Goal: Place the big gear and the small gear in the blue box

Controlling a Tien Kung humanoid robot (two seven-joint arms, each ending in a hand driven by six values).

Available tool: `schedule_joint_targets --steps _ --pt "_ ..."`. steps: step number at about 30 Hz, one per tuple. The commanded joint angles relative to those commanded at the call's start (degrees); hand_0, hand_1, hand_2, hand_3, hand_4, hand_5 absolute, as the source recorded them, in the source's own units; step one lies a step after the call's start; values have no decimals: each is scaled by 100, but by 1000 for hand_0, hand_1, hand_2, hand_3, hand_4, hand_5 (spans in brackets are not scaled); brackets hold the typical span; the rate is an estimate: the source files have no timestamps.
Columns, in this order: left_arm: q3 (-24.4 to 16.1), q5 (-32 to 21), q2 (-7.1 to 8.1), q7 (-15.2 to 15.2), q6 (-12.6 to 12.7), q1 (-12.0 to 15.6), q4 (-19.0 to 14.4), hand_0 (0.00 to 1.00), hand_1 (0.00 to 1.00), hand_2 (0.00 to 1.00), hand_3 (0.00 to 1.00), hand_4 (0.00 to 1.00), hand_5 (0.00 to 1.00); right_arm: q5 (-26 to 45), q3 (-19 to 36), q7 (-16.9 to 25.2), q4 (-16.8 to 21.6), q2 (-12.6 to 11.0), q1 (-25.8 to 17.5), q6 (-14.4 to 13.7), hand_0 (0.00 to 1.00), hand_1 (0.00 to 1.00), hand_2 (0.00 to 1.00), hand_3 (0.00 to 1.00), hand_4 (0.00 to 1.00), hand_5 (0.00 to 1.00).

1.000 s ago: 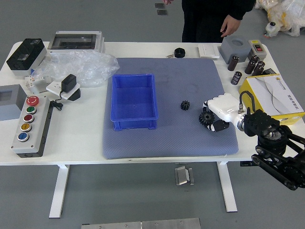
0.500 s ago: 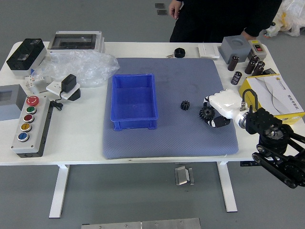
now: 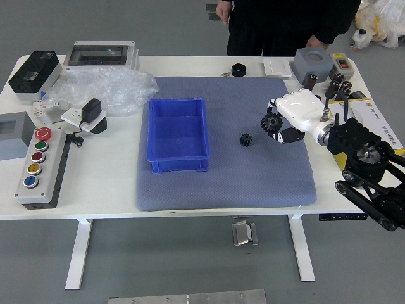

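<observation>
Head view | right hand reaching inward above mat | fingers gripping big gear

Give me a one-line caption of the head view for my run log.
Right hand holding the big gear, with the small gear on the mat between it and the blue box.

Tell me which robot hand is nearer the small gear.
The right hand, which holds the big gear right of the small gear; the left hand is out of view.

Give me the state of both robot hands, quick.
Right hand: closed, holding the big gear at its fingertips.
Left hand: out of view, so it cannot be told.
</observation>
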Motion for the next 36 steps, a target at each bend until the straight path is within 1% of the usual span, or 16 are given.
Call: schedule_joint_targets --steps 3,7,14,15,21,25,28,29,34,35,36 --pt "-4 9 6 2 -1 2 0 873 856 826 841 710 305 0 10 -18 64 105 212 28 501 371 443 543 673 167" --pt "-5 29 13 4 -3 1 0 873 856 826 841 710 304 0 -31 -34 59 337 460 47 509 371 445 543 663 156" --pt "8 72 36 16 -8 9 0 872 856 826 841 710 304 0 -198 -52 -139 948 788 59 511 372 444 545 661 153" --pt "10 82 41 18 -10 11 0 872 856 826 841 710 304 0 -223 -53 -194 1065 826 56 511 372 444 545 661 153" --pt "32 130 52 23 -18 14 0 873 856 826 841 710 302 0 -307 -48 -481 1693 881 14 514 373 444 544 658 152" --pt "41 159 54 32 -23 19 0 873 855 826 842 710 304 0 -334 -49 -638 2034 835 -28 516 372 444 542 657 154" --pt "49 173 52 39 -27 22 0 873 855 826 842 710 304 0 -382 -46 -725 2195 791 -51 516 372 444 542 657 154" --pt "51 175 51 39 -27 21 0 873 856 826 842 710 303 0 -398 -43 -752 2234 777 -52 491 398 471 640 685 218" --pt "58 176 45 38 -27 15 0 873 856 826 842 710 303 0 -394 -3 -852 2318 714 49 491 398 471 640 685 218" --pt "60 174 45 39 -27 16 0 873 855 826 841 710 304 0 -382 5 -861 2323 709 72 471 443 526 792 869 427" --pt "61 172 44 39 -27 18 0 873 855 826 841 710 304 0 -360 18 -868 2327 705 98 471 443 526 792 869 427"
